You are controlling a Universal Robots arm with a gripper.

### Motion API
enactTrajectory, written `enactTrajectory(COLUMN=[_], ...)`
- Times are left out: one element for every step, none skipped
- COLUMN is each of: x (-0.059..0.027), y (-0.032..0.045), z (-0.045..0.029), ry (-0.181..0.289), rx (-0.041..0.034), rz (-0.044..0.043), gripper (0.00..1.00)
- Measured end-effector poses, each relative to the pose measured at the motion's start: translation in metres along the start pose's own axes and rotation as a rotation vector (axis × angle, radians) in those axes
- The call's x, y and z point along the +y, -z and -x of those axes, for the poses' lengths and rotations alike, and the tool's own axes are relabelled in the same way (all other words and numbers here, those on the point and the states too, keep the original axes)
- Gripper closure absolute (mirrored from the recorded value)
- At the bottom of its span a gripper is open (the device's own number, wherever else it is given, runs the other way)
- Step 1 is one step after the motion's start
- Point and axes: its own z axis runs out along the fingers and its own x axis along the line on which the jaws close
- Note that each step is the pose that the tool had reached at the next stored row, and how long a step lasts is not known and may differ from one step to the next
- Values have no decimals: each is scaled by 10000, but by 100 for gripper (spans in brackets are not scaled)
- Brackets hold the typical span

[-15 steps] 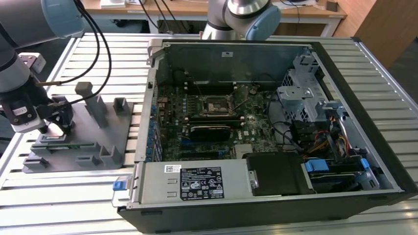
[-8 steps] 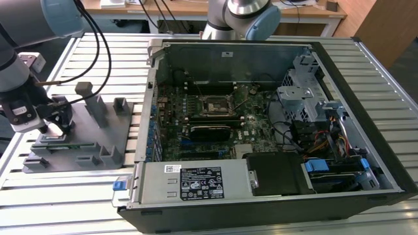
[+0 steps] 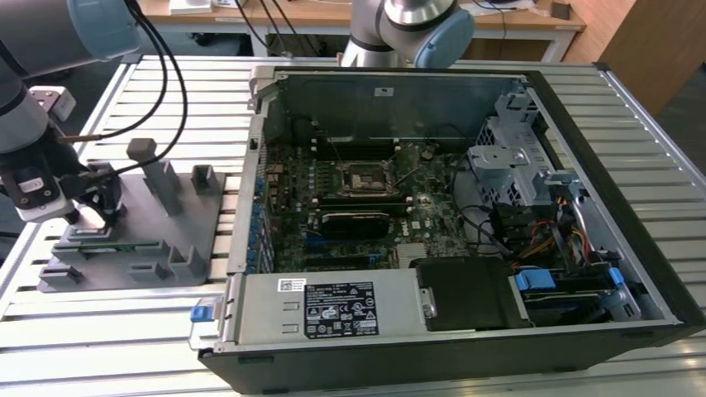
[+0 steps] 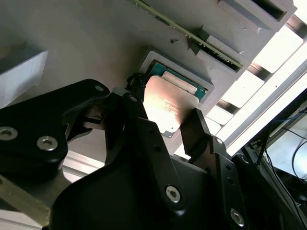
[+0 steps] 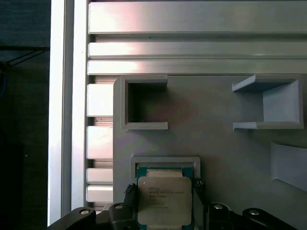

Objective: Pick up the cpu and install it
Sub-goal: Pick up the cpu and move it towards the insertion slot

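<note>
1. Second wrist view: jaws of the gripper (image 4: 166, 111) pinch the cpu (image 4: 165, 103) by opposite edges, narrowly spread, probably so it lifts level.
2. The cpu appears just over its nest in the grey fixture (image 5: 220, 158), on the desk (image 3: 165, 91).

Arm (image 3: 20, 116): silver-grey, pale-blue joint cap (image 3: 105, 25), black cables (image 3: 165, 74), white cam box (image 3: 33, 194). Claw (image 4: 165, 103): matte black links w/ silver screws (image 4: 172, 193).
</note>
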Motion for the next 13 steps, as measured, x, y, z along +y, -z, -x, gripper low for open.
enactTrajectory(x=[0, 0, 1, 1, 1, 2, 2, 2, 2, 2, 2, 2, 3], y=[3, 11, 20, 28, 40, 46, 46, 46, 49, 55, 62, 68, 73], z=[0, -1, -1, 0, -1, -1, -1, 0, 0, -1, -1, -1, -1], ry=[1, 0, 0, 0, 0, 1, 1, 0, 0, 0, 1, 0, 0], rx=[-1, 2, 1, 0, 1, 0, -2, -4, -3, 1, 1, 0, -1], rz=[1, -2, -1, 0, -1, 5, 12, 14, 14, 12, 11, 12, 12], gripper=[46, 46, 46, 46, 46, 46, 46, 46, 46, 46, 46, 46, 46])
